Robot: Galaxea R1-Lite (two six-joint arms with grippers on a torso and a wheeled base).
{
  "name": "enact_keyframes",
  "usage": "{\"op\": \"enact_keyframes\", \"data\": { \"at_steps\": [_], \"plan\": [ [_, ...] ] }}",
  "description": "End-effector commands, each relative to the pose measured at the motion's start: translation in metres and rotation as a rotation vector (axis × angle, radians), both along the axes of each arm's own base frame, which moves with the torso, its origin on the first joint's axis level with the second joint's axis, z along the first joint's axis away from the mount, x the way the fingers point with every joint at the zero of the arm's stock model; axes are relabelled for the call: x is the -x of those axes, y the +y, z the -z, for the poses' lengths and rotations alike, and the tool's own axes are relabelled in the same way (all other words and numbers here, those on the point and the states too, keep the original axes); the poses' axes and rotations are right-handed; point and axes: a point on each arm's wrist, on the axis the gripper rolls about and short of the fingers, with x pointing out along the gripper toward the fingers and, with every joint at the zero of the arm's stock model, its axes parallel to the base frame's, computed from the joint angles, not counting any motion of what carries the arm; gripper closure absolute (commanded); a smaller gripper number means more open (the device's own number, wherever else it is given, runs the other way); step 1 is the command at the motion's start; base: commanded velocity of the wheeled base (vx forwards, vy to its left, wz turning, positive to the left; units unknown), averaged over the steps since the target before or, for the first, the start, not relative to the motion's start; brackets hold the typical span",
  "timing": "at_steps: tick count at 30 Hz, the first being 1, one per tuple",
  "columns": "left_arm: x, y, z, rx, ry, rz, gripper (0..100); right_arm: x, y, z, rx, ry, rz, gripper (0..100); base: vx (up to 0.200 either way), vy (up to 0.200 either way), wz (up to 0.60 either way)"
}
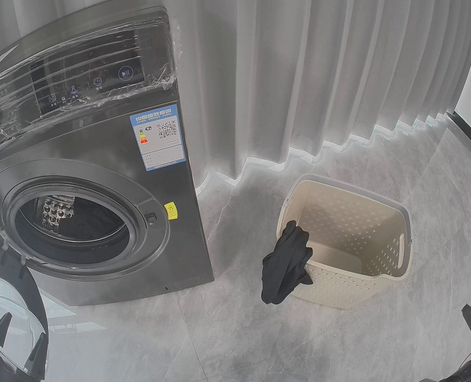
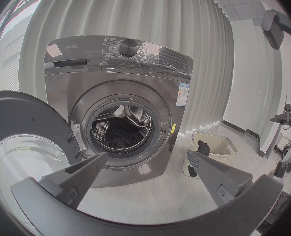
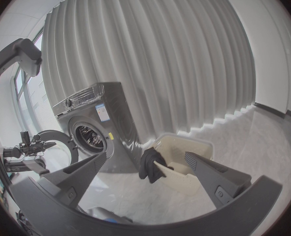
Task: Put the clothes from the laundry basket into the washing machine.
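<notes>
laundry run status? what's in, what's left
Done: the door is open and dark clothes lie in the washing machine drum. In hand: nothing; left gripper and right gripper are both open and empty. Left: one black garment draped over the laundry basket rim; the basket otherwise looks empty.

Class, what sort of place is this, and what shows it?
Probably an indoor laundry corner: a front-loading washing machine, a laundry basket on the floor, and a dark garment draped over the basket's rim.
</notes>
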Motion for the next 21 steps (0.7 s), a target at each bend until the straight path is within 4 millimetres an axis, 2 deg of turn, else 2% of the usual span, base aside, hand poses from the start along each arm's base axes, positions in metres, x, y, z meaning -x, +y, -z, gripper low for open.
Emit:
{"op": "enact_keyframes", "data": {
  "at_steps": [1, 4, 12, 16, 21],
  "plan": [
    [-0.001, 0.000, 0.005, 0.000, 0.019, 0.000, 0, -0.092, 0.011, -0.010, 0.065, 0.359, -0.232, 0, 0.200, 0.000, 0.00],
    [-0.001, 0.000, 0.005, -0.003, 0.019, 0.000, 0, -0.111, 0.021, -0.007, 0.082, 0.388, -0.292, 0, 0.200, 0.000, 0.00],
    [-0.001, 0.000, 0.005, -0.003, 0.019, 0.001, 0, -0.156, 0.054, 0.009, 0.097, 0.491, -0.327, 0, 0.000, 0.000, 0.00],
    [-0.001, 0.000, 0.005, -0.002, 0.019, -0.004, 0, -0.169, 0.073, 0.023, 0.096, 0.558, -0.358, 0, 0.000, 0.000, 0.00],
    [-0.001, 0.000, 0.005, 0.001, 0.020, -0.007, 0, -0.178, 0.087, 0.032, 0.072, 0.598, -0.356, 0, 0.000, -0.200, 0.00]
  ]
}}
